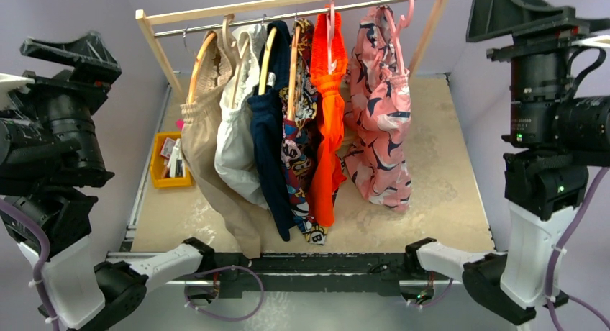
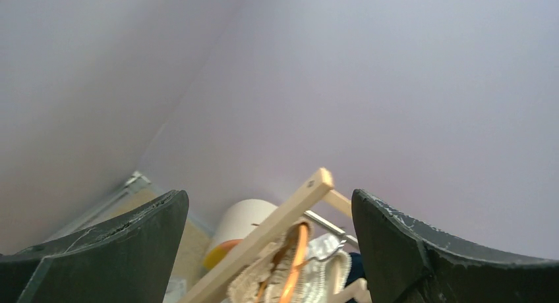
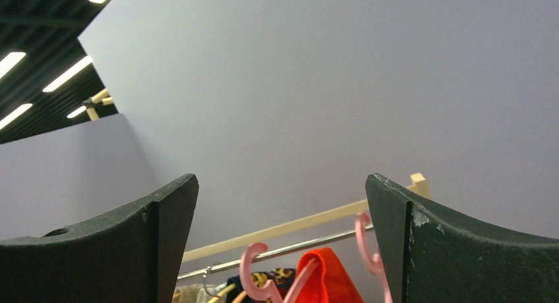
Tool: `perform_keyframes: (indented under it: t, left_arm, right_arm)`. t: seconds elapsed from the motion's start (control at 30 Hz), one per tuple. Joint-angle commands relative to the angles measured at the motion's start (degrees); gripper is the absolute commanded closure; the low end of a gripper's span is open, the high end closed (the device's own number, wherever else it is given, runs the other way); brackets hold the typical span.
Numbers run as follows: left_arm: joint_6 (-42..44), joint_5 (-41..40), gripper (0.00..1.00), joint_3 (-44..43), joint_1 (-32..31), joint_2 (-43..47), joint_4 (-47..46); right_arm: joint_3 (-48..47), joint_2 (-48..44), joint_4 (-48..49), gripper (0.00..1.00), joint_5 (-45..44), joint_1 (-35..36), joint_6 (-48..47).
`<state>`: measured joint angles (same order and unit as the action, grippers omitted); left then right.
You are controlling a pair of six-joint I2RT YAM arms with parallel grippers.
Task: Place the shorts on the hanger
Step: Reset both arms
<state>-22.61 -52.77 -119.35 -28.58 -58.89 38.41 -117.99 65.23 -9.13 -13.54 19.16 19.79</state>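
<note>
The shorts (image 1: 378, 108) hung on the pink hanger (image 1: 407, 6) at the right end of the rail (image 1: 237, 21), just right of the orange garment (image 1: 329, 79), their lower edge near the table (image 1: 446, 165). Judging by this, the hanging step looked finished. The left gripper (image 2: 270, 204) and right gripper (image 3: 282, 184) were both spread wide, holding nothing, raised at the near corners and aimed at the far wall. The next move probably called only for keeping both arms away from the rail.

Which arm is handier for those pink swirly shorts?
Probably the right: the shorts hang at the right end of the rail, on that arm's side, and the right gripper is open.
</note>
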Motion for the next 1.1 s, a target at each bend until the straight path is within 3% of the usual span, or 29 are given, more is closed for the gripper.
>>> perform_keyframes:
  t: [0.0, 0.23, 0.5, 0.63, 1.07]
  left_arm:
    - [-2.80, 8.76, 0.07, -6.95, -0.07, -6.16, -0.07]
    - [-3.80, 11.07, 0.07, -7.62, -0.07, -7.09, -1.14]
    - [0.12, 4.98, 0.07, 6.34, -0.23, 5.40, -2.20]
    - [0.98, 0.69, 0.06, 12.55, -0.76, 10.15, -1.59]
    - [2.74, -9.09, 0.07, 21.53, -2.07, 13.67, 3.34]
  right_arm:
    - [-7.03, 7.12, -0.01, 0.01, 4.27, 1.28, 2.66]
    - [-7.98, 8.97, 2.57, 0.01, -4.46, 2.43, 0.76]
    - [25.47, -11.69, 20.04, 0.01, -0.59, 3.19, -4.82]
    - [31.95, -17.46, 19.50, 0.01, -3.57, 4.56, -8.51]
    - [39.92, -21.36, 12.09, 0.01, -9.89, 5.80, -13.04]
